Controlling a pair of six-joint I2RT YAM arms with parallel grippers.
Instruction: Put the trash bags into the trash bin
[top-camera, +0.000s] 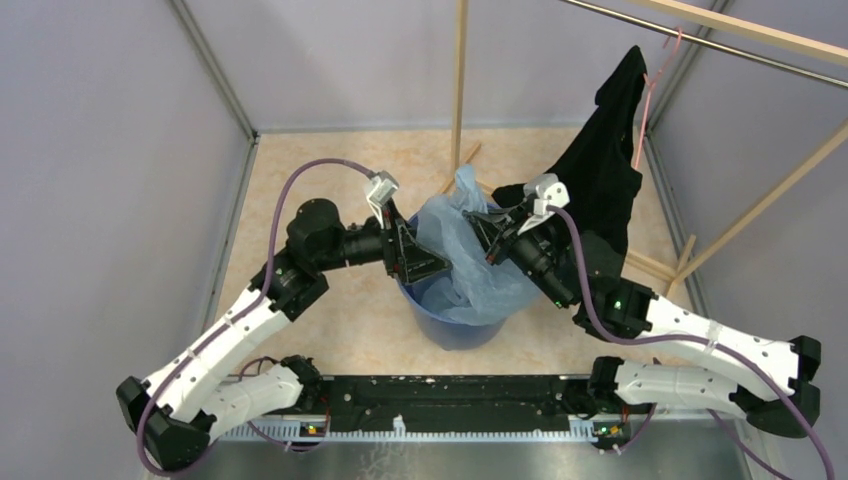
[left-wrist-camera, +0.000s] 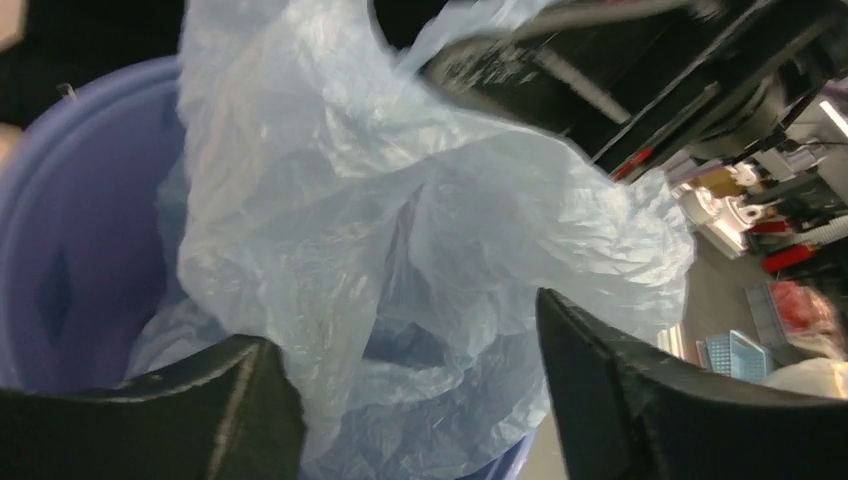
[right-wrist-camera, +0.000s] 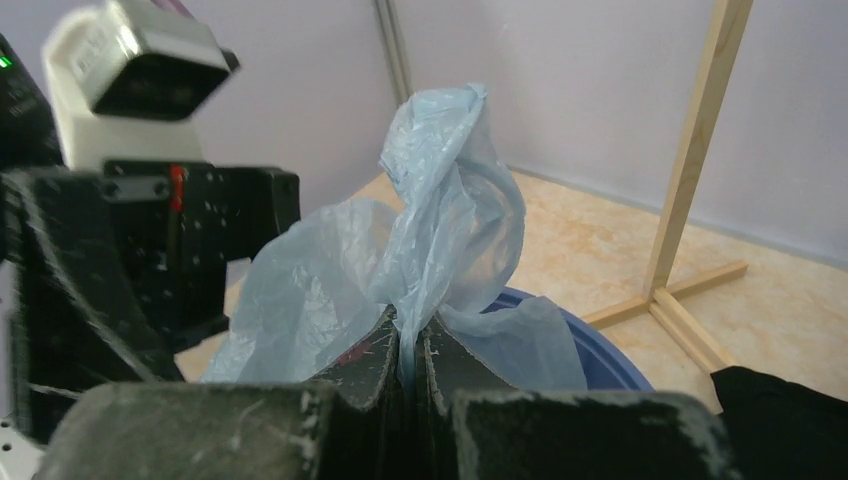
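The crinkly translucent light-blue plastic bag (top-camera: 468, 262) stands upright at frame centre, tip up, with its lower folds inside the round blue plastic bin (top-camera: 455, 335). The right wrist view shows the right gripper (right-wrist-camera: 410, 330) pinching the bag. The left wrist view shows the left gripper (left-wrist-camera: 410, 395) spread and straddling it.

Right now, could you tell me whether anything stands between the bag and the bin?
Nothing visible does. The bag hangs partly inside the bin. Its top rises above the rim, pinched in the shut right gripper. The open left gripper sits at the rim, straddling the bag.
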